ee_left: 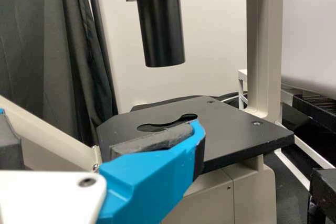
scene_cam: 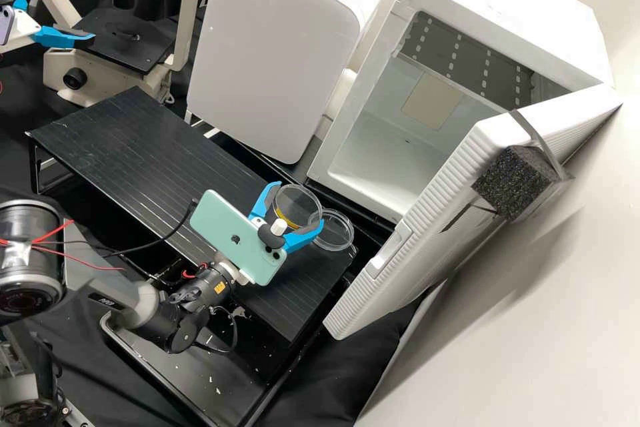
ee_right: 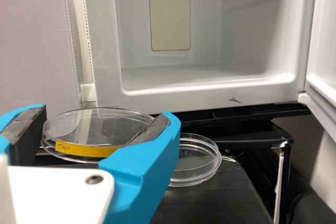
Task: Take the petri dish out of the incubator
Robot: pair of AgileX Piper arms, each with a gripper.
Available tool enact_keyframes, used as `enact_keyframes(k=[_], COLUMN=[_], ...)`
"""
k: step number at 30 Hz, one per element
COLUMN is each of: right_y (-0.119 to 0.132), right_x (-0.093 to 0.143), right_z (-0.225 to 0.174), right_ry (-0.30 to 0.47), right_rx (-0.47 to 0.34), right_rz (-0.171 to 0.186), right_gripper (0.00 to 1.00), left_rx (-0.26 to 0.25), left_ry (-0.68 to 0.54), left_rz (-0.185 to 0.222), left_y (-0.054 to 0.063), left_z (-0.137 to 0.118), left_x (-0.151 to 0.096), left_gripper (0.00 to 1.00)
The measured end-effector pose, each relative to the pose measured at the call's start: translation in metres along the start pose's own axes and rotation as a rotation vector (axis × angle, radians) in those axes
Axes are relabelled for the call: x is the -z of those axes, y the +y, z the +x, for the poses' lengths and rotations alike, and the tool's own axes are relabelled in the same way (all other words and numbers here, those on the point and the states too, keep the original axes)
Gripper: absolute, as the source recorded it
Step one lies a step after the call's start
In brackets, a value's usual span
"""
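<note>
High view: the right gripper (scene_cam: pixel 300 200) has its blue jaws spread wide and clamped on opposite edges of a round petri dish (scene_cam: pixel 298 204), outside the open incubator (scene_cam: pixel 507 7), above the black platform (scene_cam: pixel 153 147) and partly overlapping a second dish (scene_cam: pixel 337 233). The dish lies roughly level; in the right wrist view its yellow label (ee_right: pixel 86 151), bearing small dark writing, faces the camera. The left gripper (scene_cam: pixel 67 14), jaws apart, is at the microscope stage (scene_cam: pixel 127 37).

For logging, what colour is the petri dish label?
The label is yellow, clearest in the right wrist view.
</note>
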Motion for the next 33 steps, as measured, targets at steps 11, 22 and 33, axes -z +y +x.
enact_keyframes(k=[11, 22, 33], right_y=[0.006, 0.02, 0.017], right_x=[-0.004, -0.031, -0.064], right_z=[0.005, 0.033, 0.069], right_ry=[-0.006, -0.045, -0.07], right_rx=[-0.025, -0.082, -0.087], right_rz=[-0.054, -0.053, -0.023], right_gripper=[0.0, 0.0, 0.0], left_rx=[0.0, 0.0, 0.0], left_ry=[0.0, 0.0, 0.0], left_rz=[0.0, 0.0, 0.0], left_y=[0.0, 0.0, 0.0], left_z=[0.0, 0.0, 0.0], left_x=[0.0, 0.0, 0.0], left_gripper=[1.0, 1.0, 1.0])
